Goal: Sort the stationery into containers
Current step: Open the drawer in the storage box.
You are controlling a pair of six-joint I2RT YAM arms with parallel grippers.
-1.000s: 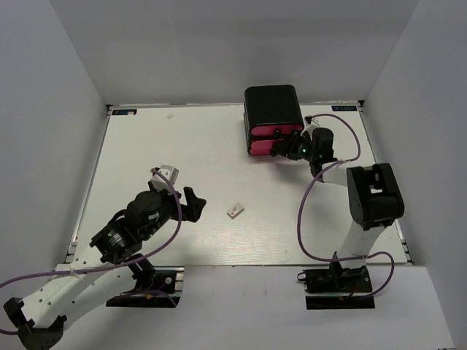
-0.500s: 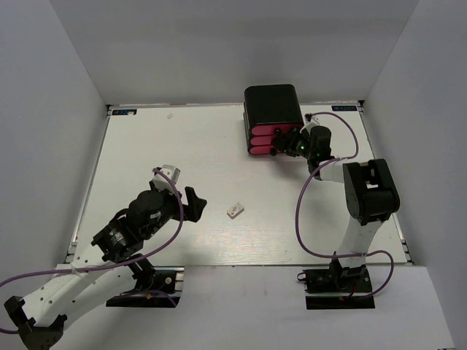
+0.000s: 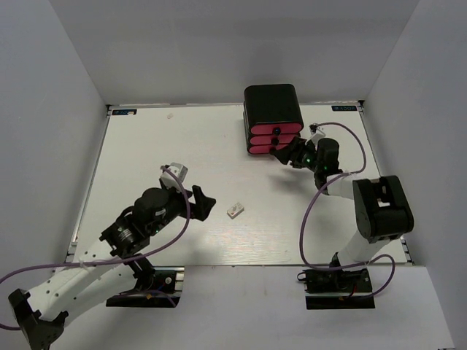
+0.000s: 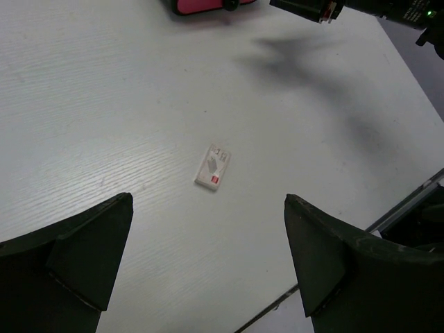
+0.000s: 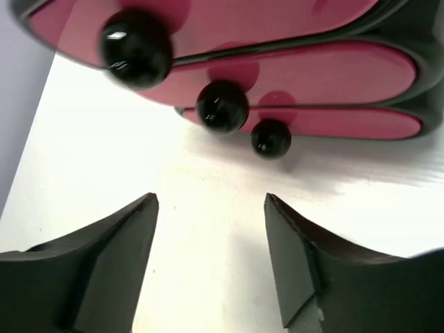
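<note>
A tiny white eraser-like block (image 3: 235, 210) with a red mark lies flat on the white table; it also shows in the left wrist view (image 4: 213, 167). My left gripper (image 3: 205, 204) is open and empty, just left of the block and above the table (image 4: 208, 200). The black cabinet (image 3: 272, 104) stands at the back with three pink drawers (image 3: 275, 138), all pushed in. My right gripper (image 3: 287, 154) is open and empty, a short way in front of the drawers (image 5: 277, 73), facing their black knobs (image 5: 222, 105), its fingertips apart (image 5: 210, 198). No pens or markers are in view.
Grey walls enclose the table on three sides. The table's near edge (image 4: 399, 208) runs close to the right of the block in the left wrist view. A purple cable (image 3: 305, 219) loops beside the right arm.
My right gripper has drawn back from the drawer fronts toward the near right, and all three drawers now show shut. My left gripper has moved right, closer to the white block.
</note>
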